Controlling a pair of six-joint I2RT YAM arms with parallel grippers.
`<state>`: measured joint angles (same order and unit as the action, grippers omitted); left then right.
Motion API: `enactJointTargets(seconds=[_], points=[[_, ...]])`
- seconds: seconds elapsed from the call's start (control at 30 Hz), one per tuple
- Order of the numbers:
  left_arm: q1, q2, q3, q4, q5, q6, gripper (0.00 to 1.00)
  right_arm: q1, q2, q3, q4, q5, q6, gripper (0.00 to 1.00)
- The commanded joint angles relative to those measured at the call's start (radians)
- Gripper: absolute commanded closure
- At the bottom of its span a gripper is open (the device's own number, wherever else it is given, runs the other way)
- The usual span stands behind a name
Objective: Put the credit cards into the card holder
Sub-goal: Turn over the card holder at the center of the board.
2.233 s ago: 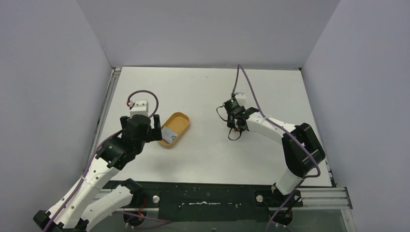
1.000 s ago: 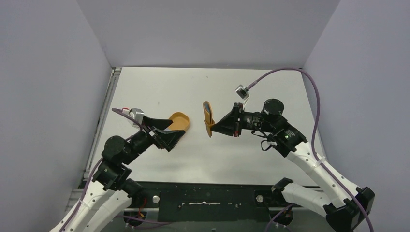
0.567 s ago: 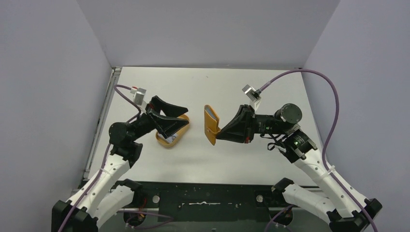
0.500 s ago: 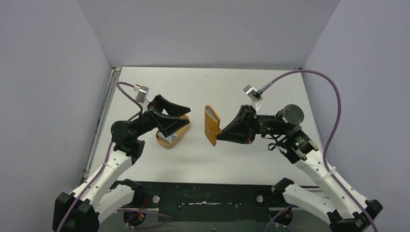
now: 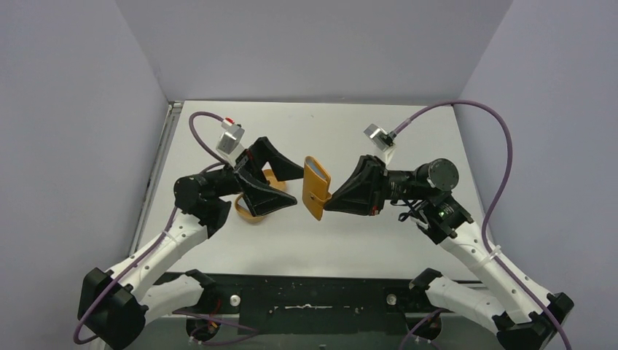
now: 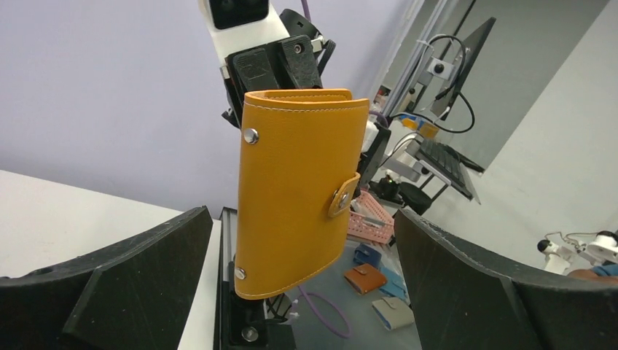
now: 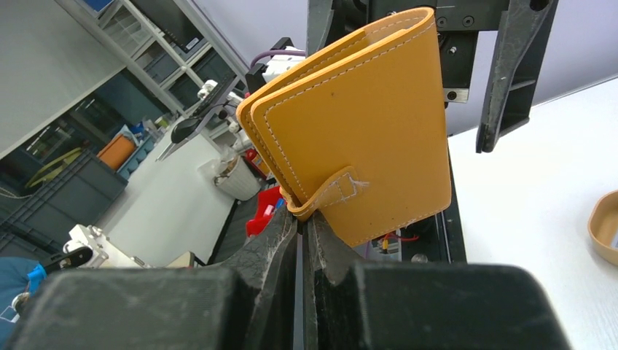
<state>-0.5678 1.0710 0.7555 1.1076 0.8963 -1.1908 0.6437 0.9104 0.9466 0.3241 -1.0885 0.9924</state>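
The white table (image 5: 379, 138) has an orange tray (image 5: 246, 213) toward its left side, mostly hidden under the left arm. Both arms are raised over the middle of the table and point at each other.

The right gripper (image 5: 329, 198) is pinched tight on the card holder (image 5: 315, 188), gripping it at the edge where the strap (image 7: 331, 195) wraps round. It holds the card holder upright in the air, folded closed, with its broad face turned to the other arm. The left gripper (image 5: 295, 187) is spread as wide as it goes and holds nothing. In its wrist view the two fingers stand either side of the card holder, apart from it.

The snap (image 6: 342, 197) looks fastened, though at this angle I cannot be sure. The credit cards lie in the tray, partly hidden by the arm.

The right grip is narrow, at one edge and on the strap. A push from the left fingers on the face, rather than a clean close, could swing the card holder or pull it free. Closing across the whole folded body would press it shut, not open it. A pull on the strap before the left side has a firm hold could drop it onto the table.
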Motion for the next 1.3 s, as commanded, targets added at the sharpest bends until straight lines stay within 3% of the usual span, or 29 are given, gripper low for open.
enactJointTargets(seconds=[0.0,0.17,0.3,0.4,0.63,0.77,0.83,0.9,0.97,1.07,1.13,1.27], points=[[-0.015,-0.002,0.049,-0.027,0.023,0.067,0.03,0.018,0.004,0.029,0.099,-0.005,0.025,1.00],[-0.055,0.001,0.076,-0.082,0.030,0.116,0.03,0.031,0.013,0.023,0.100,0.001,0.018,1.00],[-0.067,0.008,0.083,-0.074,0.034,0.114,0.12,0.038,0.014,0.023,0.097,0.003,0.011,1.00],[-0.070,0.019,0.085,-0.022,0.045,0.084,0.27,0.039,0.010,0.023,0.081,0.004,-0.001,1.00],[-0.075,0.030,0.072,0.042,0.052,0.044,0.73,0.040,-0.001,0.027,0.034,0.001,-0.033,1.00],[-0.074,0.020,0.062,0.043,0.052,0.044,0.91,0.040,-0.022,0.047,-0.062,0.011,-0.100,0.99],[-0.073,0.010,0.054,0.031,0.051,0.052,1.00,0.040,-0.033,0.073,-0.166,0.021,-0.172,0.75],[-0.068,-0.010,0.033,0.003,0.037,0.075,1.00,0.040,-0.043,0.104,-0.281,0.040,-0.250,0.44],[-0.056,-0.044,0.010,-0.039,0.017,0.100,1.00,0.040,-0.055,0.142,-0.449,0.089,-0.351,0.26],[-0.012,-0.117,-0.050,-0.134,-0.035,0.135,1.00,0.040,-0.074,0.186,-0.677,0.196,-0.502,0.10],[0.024,-0.180,-0.098,-0.259,-0.099,0.176,1.00,0.040,-0.087,0.194,-0.779,0.301,-0.562,0.07],[0.014,-0.308,-0.129,-0.728,-0.327,0.365,1.00,0.040,-0.126,0.148,-0.882,0.678,-0.612,0.07]])
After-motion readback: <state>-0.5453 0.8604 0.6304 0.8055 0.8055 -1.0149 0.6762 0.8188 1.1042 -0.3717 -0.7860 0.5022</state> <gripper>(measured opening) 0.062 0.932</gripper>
